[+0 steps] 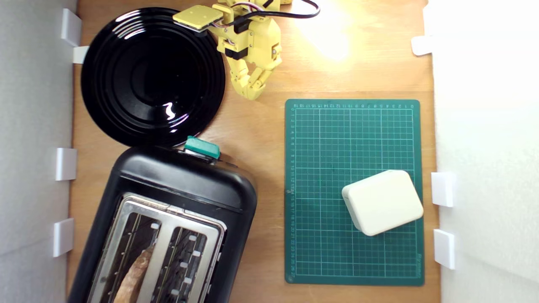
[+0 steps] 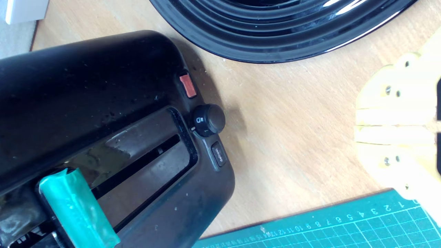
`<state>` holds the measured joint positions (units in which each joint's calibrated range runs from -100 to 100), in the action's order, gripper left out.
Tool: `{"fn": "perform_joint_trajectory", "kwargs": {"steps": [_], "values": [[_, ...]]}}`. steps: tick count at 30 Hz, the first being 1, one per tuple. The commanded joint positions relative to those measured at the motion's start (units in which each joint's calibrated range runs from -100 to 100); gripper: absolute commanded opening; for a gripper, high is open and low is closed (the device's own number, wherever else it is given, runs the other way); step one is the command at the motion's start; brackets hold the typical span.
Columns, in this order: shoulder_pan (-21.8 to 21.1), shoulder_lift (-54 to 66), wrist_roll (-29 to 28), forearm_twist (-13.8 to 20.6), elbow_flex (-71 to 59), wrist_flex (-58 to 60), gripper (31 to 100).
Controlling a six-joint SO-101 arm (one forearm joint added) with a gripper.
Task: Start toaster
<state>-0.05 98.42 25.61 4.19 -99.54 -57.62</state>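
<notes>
Toaster (image 1: 168, 219) beside plate (image 1: 152, 75), cutting mat (image 1: 320, 189) toward the exterior view's right.

One camera hangs high above and looks straight down on my whole worktop (image 1: 261, 139). The camera on my wrist sits low and close, looking at the toaster's (image 2: 103, 113) lever end. Both see the toaster (image 1: 168, 219), black plate (image 1: 153, 75) and green mat (image 1: 353, 191).

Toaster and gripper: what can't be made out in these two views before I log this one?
- Toaster: its lower end runs off the exterior view's bottom edge, so the bread shows only in part.
- Lever: cut by the wrist view's edge; its travel position is unclear.
- Knob and button markings: too small to read.
- Gripper: fingertips look together from above; blurred and overexposed in the wrist view.
</notes>
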Motion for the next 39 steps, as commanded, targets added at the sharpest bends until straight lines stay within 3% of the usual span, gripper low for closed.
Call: {"fn": "perform_joint_trajectory", "kwargs": {"steps": [1,10,14,23,29,36,39], "values": [[-0.3,0.8,0.1,0.8,-0.3,-0.7,31.4],[1.2,0.4,0.3,1.0,-0.3,-0.7,31.4],[1.6,-0.2,4.1,0.8,2.6,-0.6,31.4],[4.6,-17.7,9.9,0.0,21.6,-0.6,31.4],[4.9,-25.6,9.9,1.5,36.4,-0.6,31.4],[4.3,-29.9,10.2,8.4,45.2,-0.5,31.4],[4.7,-31.6,13.5,8.8,45.7,-0.1,31.4]]}}
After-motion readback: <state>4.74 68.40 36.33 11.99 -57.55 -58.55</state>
